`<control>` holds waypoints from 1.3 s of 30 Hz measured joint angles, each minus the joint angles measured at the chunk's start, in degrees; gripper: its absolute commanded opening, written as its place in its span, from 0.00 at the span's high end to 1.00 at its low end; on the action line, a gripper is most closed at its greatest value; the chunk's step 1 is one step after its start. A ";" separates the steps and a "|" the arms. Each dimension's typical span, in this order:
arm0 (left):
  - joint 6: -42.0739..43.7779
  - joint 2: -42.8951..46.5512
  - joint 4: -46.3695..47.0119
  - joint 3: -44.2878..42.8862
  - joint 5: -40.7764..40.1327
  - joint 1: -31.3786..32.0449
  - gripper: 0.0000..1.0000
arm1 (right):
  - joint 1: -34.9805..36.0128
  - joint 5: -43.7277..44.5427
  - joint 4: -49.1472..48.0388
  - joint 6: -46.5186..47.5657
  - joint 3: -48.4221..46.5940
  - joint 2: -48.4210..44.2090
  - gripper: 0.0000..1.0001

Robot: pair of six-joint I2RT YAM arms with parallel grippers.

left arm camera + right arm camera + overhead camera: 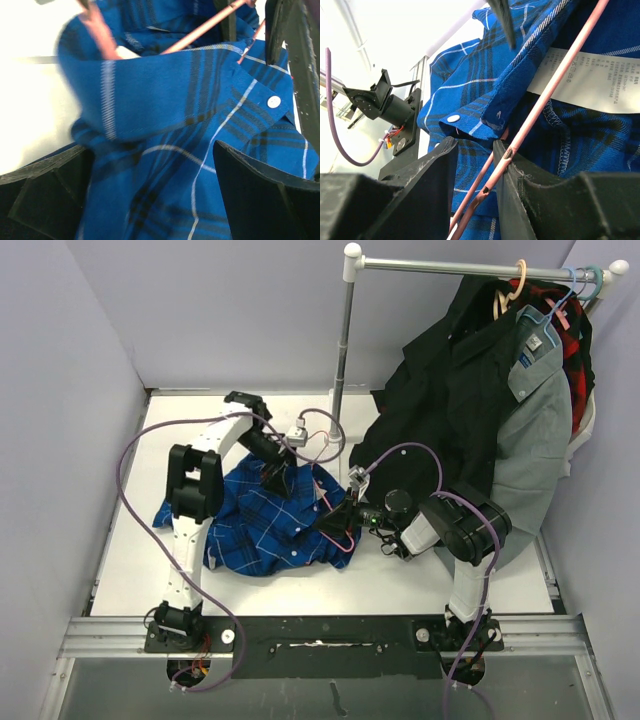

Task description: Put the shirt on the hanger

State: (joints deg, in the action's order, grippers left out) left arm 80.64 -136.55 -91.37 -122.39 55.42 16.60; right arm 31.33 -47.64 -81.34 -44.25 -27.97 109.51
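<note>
currently the right gripper [475, 175] pinches the pink hanger [555, 85] inside the shirt [265, 525], bunched on the table [130, 570]; the left gripper [152, 150] straddles the collar, jaws spread (no grip), so fabric may slip off the wire.

A white tag [610, 75] is sitting on the inside of the shirt [465, 100], and rows of tiny grey print are running across it, but the letters are looking too small and blurry to read.
</note>
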 measured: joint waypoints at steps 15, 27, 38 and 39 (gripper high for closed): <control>4.20 0.85 1.22 8.48 0.61 3.96 1.00 | -0.17 -1.31 -0.17 0.52 -0.26 -0.02 1.00; 6.86 23.63 8.41 26.62 0.46 3.93 1.00 | -1.11 -3.45 1.55 -2.38 -0.26 -5.33 0.02; 1.81 39.15 14.05 34.10 0.74 3.13 1.00 | -7.80 -5.05 31.65 2.51 -1.95 -33.33 0.02; 1.51 39.15 14.03 35.08 0.33 2.97 1.00 | -8.33 -5.14 35.17 3.02 -2.89 -34.84 0.02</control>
State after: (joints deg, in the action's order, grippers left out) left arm 82.15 -97.41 -77.34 -87.31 55.75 19.57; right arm 23.00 -52.77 -46.17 -41.23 -30.85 74.67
